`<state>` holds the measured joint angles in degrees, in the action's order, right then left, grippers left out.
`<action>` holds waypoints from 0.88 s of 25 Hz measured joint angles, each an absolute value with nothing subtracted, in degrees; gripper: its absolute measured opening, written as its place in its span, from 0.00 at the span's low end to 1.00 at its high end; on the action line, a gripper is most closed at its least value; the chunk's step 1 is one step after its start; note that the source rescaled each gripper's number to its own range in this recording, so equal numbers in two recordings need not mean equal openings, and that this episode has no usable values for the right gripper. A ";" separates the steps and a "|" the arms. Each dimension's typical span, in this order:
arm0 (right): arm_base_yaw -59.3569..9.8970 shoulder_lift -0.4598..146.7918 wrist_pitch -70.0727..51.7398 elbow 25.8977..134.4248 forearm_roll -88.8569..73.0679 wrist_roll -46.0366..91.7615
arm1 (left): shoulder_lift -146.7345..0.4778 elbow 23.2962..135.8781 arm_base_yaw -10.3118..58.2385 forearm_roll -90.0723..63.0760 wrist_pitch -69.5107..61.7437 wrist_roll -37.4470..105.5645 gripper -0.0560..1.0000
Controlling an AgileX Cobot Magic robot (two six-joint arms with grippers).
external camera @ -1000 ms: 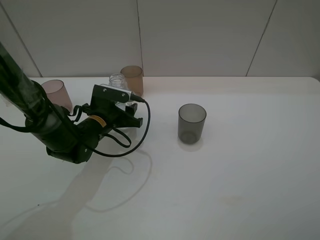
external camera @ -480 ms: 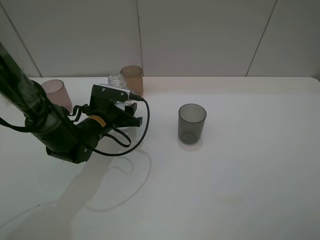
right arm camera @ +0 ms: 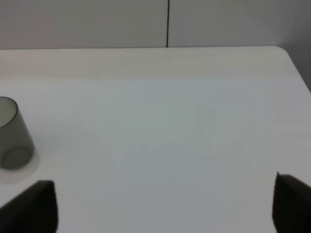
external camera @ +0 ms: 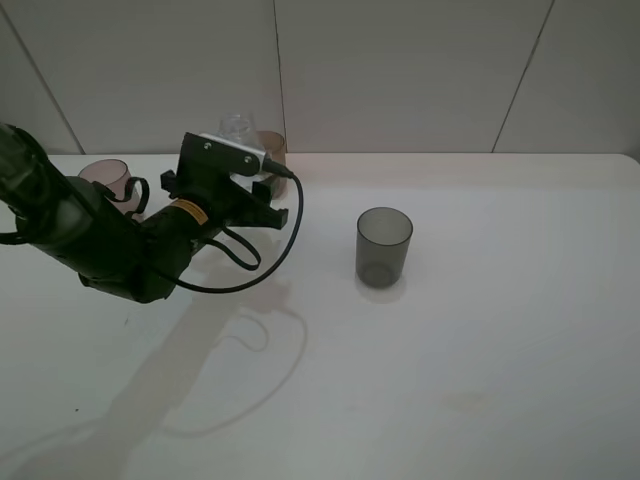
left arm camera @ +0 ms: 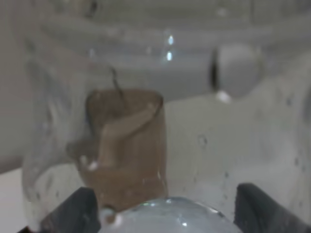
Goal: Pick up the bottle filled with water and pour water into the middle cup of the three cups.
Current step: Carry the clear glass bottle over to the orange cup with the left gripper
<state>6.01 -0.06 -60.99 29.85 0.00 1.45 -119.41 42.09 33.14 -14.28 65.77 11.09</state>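
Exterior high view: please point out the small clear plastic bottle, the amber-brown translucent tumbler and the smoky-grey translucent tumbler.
small clear plastic bottle [external camera: 236, 127], exterior high view, threaded neck.
amber-brown translucent tumbler [external camera: 277, 148], exterior high view, upper wall.
smoky-grey translucent tumbler [external camera: 384, 250], exterior high view, side wall.

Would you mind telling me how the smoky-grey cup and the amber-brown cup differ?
Colour: the smoky-grey cup is dark grey, the amber-brown cup warm brown. Position: the grey cup stands alone in the open; the amber one sits farther back by the wall. Visibility: the grey cup shows whole, the amber one is partly hidden behind the left tool and the bottle. Both are upright translucent tumblers.
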 joint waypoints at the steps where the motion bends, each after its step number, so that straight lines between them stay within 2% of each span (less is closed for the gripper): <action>1: 6.01 -0.06 -60.99 29.85 0.00 1.45 | -118.14 42.09 33.14 -14.34 64.52 12.62 0.07; 10: 6.01 -0.06 -60.99 29.85 0.00 1.45 | -106.84 47.14 32.06 -15.32 40.16 23.19 0.07; 16: 6.01 -0.06 -60.99 29.85 0.00 1.45 | -105.11 54.19 27.42 -14.46 21.09 27.71 0.07; 22: 6.01 -0.06 -60.99 29.85 0.00 1.45 | -104.86 62.61 23.09 -6.42 1.20 29.19 0.07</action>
